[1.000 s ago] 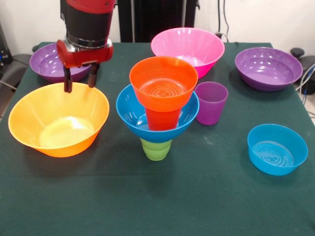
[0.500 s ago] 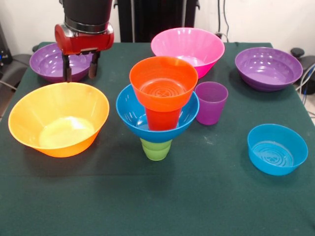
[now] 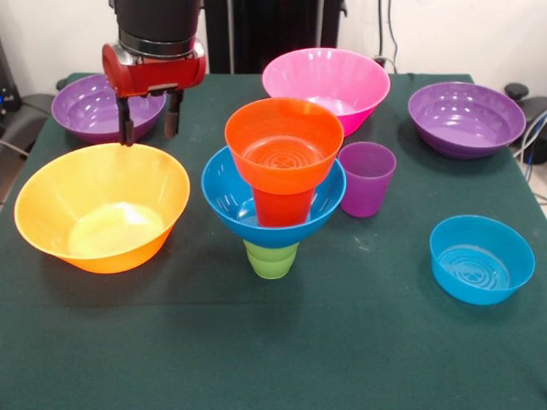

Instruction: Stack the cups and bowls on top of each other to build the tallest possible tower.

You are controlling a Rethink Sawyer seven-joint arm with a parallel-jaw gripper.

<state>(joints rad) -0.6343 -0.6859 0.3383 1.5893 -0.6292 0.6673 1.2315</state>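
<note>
The tower stands mid-table: a green cup (image 3: 272, 259) at the bottom, a medium blue bowl (image 3: 227, 195) on it, a red cup (image 3: 282, 206) in that bowl and a small orange bowl (image 3: 284, 142) on top. My gripper (image 3: 149, 131) hangs open and empty just above the far rim of the large yellow-orange bowl (image 3: 102, 205). A purple cup (image 3: 367, 178) stands right of the tower. A pink bowl (image 3: 326, 84) sits behind it.
One purple bowl (image 3: 90, 108) lies at the back left behind my gripper and another purple bowl (image 3: 466, 118) at the back right. A small shallow blue bowl (image 3: 481, 258) rests at the front right. Dark green cloth (image 3: 273, 359) covers the table.
My gripper has risen out of the yellow-orange bowl's far rim and shifted slightly right. Its fingers stay open. The bowls and cups have not moved.
</note>
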